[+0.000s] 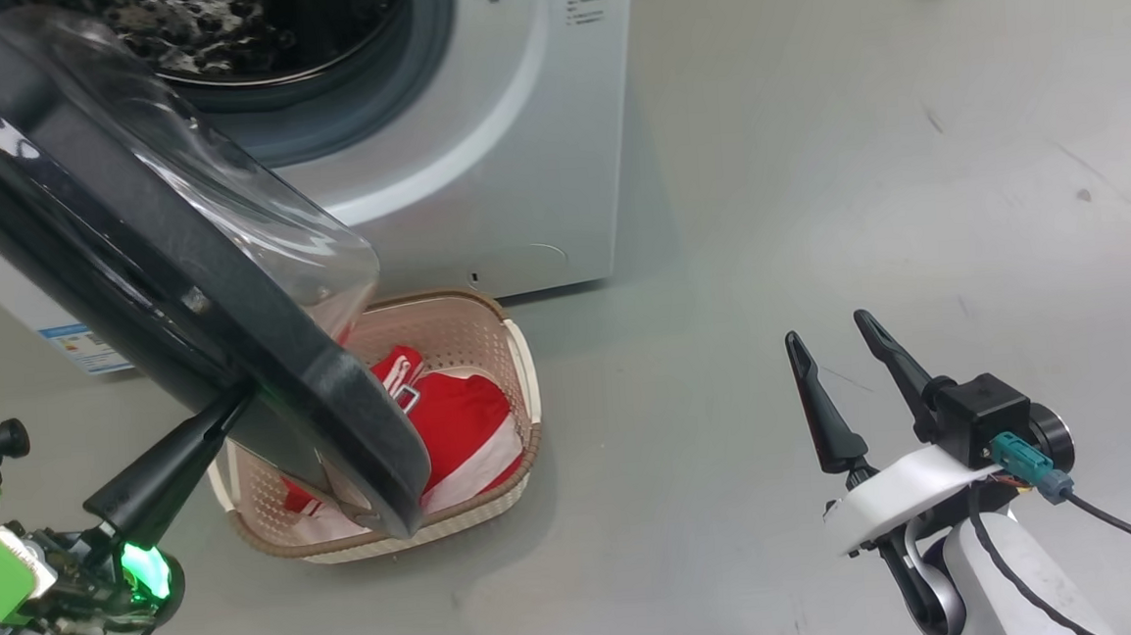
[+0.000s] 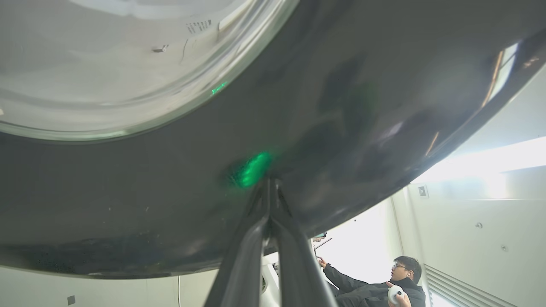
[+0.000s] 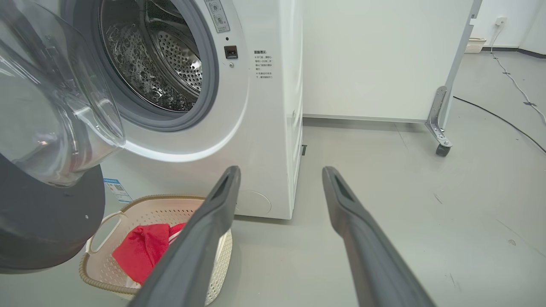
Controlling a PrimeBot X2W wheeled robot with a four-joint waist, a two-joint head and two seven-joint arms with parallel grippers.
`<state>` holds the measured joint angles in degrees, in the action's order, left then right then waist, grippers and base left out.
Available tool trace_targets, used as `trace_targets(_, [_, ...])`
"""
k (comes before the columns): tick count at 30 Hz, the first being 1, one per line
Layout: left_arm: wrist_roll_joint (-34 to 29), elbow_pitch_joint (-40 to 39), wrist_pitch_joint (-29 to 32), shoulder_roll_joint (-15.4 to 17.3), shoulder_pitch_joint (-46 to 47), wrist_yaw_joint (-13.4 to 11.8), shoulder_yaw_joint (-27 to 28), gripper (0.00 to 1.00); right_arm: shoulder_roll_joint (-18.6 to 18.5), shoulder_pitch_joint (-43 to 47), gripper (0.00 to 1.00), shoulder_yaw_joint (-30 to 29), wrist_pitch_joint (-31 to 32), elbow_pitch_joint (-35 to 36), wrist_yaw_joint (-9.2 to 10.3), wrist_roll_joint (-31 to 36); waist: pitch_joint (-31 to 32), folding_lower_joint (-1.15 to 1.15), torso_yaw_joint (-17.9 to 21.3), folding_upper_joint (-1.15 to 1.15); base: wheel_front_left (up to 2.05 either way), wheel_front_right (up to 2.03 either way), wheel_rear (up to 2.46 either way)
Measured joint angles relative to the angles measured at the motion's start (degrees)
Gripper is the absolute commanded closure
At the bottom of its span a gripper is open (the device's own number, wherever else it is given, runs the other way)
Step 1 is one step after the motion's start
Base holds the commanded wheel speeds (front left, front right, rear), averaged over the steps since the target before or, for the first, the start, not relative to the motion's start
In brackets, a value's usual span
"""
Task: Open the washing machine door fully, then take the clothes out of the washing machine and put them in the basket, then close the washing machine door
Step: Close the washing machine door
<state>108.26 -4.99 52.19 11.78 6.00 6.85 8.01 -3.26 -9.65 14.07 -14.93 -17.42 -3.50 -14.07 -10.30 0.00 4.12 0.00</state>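
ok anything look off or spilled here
Nothing stands out: the clothes lie inside the basket, none on the floor, and the washing machine door stands open with the shut left claw against its black rim.

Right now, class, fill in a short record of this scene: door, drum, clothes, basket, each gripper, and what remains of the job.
Door: washing machine door open, swung out over the basket
Drum: drum of the washing machine, no garment visible inside
Clothes: red clothes lying in the basket
Left arm: left gripper shut, tips against the door's black rim
Right arm: right gripper open, empty, above the floor to the right of the basket
Remaining: closing the door
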Motion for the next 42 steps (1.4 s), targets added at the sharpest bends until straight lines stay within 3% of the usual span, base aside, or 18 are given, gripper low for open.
trace_targets(13, [-0.01,0.55,0.02,0.14,6.91,-2.91,-2.35,1.0,0.04,-1.95,0.0,0.42,0.0,1.59,-0.47,-0.37,-3.96,0.0,5.34,0.0,0.0,0.0,0.0])
trace_targets(29, [-1.83,4.09,-1.99,2.1,21.89,-10.32,-2.45,1.0,0.19,-4.78,0.0,2.14,0.0,3.81,-0.48,-2.24,-11.75,0.0,10.79,0.0,0.0,0.0,0.0])
trace_targets(42, [-3.48,9.45,-5.16,3.45,33.21,-12.14,-2.13,1.0,0.34,-7.44,0.0,3.94,0.0,4.7,-0.38,-4.09,-16.67,0.01,15.04,0.0,0.0,0.0,0.0])
